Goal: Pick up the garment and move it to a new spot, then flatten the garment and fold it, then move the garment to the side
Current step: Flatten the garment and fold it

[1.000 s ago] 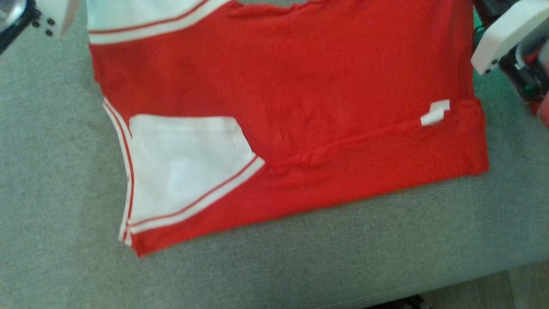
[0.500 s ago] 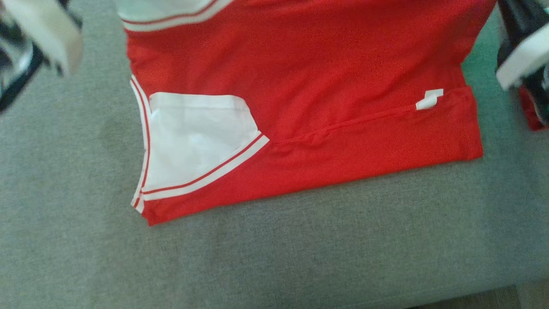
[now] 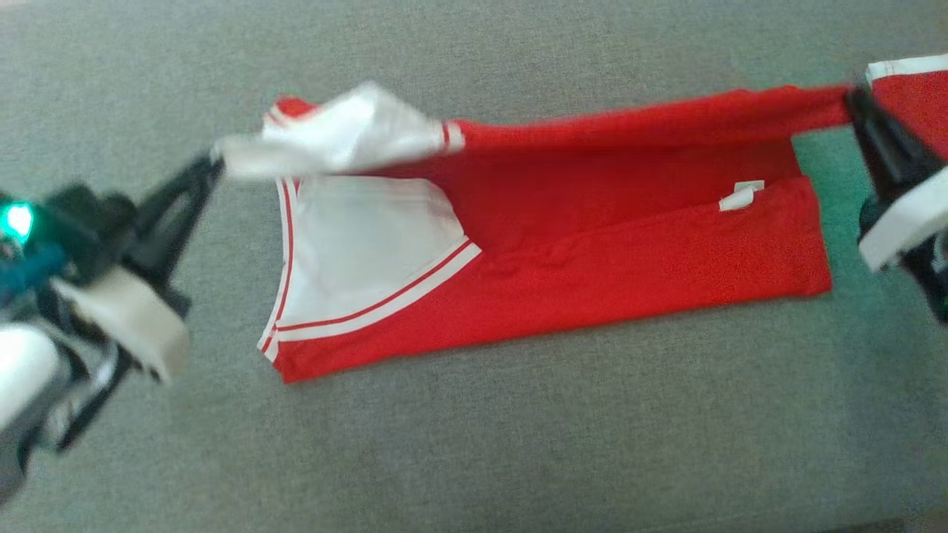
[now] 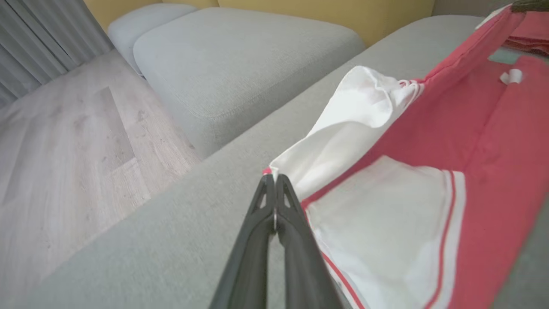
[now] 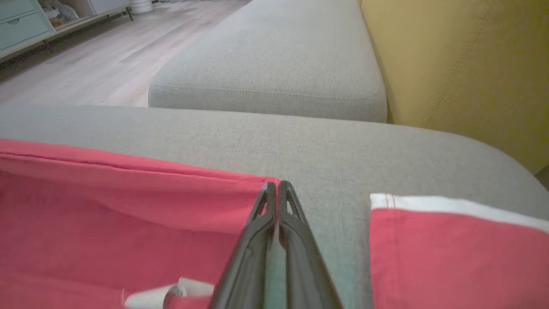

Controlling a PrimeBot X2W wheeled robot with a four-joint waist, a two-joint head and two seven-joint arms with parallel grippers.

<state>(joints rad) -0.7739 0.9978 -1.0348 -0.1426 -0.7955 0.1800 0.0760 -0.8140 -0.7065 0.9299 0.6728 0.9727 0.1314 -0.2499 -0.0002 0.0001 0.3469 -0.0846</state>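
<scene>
1. Grey cushion (image 3: 474, 444): nearest me, bare strip along the front.
2. Garment (image 3: 629, 252): red w/ white panel (image 3: 355, 244) and red-striped trim. Its near half lies flat on the cushion, long edge running L to R. Small white tag (image 3: 740, 196) sits towards the R end.
3. My L pincer (image 3: 213, 161): clenched on the garment's white far corner (wrist view shows the cloth nipped right at the tips, fingers pressed together).
4. My R pincer (image 3: 853, 100): clenched on the red far corner at the opp. end.
5. Garment's far edge: raised off the cushion, stretched betw. my two pincers above the flat half. Blurred in head view.
6. Second red piece (image 3: 911, 89) w/ white band: on the cushion just beside my R pincer, apart from the garment.
7. Beyond: another grey seat (image 4: 240, 56), yellow backrest (image 5: 472, 64), wood floor (image 4: 64, 150).
</scene>
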